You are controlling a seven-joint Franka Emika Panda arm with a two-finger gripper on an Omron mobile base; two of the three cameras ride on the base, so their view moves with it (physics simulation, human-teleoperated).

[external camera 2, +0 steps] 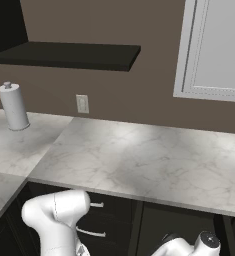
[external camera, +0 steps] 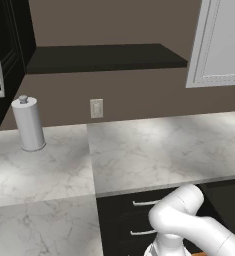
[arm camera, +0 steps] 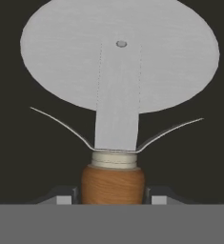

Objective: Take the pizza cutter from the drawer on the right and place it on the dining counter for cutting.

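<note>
I count one pizza cutter (arm camera: 118, 95) between my two fingers (arm camera: 63, 198). One paper towel roll (external camera: 28, 123) stands at the surface's (external camera: 154, 150) back left corner. One wall socket (external camera: 96, 108), one dark shelf (external camera: 104, 56), two drawer handles (external camera: 145, 203).

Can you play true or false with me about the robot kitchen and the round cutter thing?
1. The pizza cutter has a brown wooden handle. True.
2. The cutter's handle sits between the two fingertips of the gripper. True.
3. The paper towel roll lies on its side. False: it stands upright on the marble worktop.
4. A pizza sits on the worktop. False: the towel roll is what stands there.
5. A wall socket is on the brown wall above the worktop. True.
</note>
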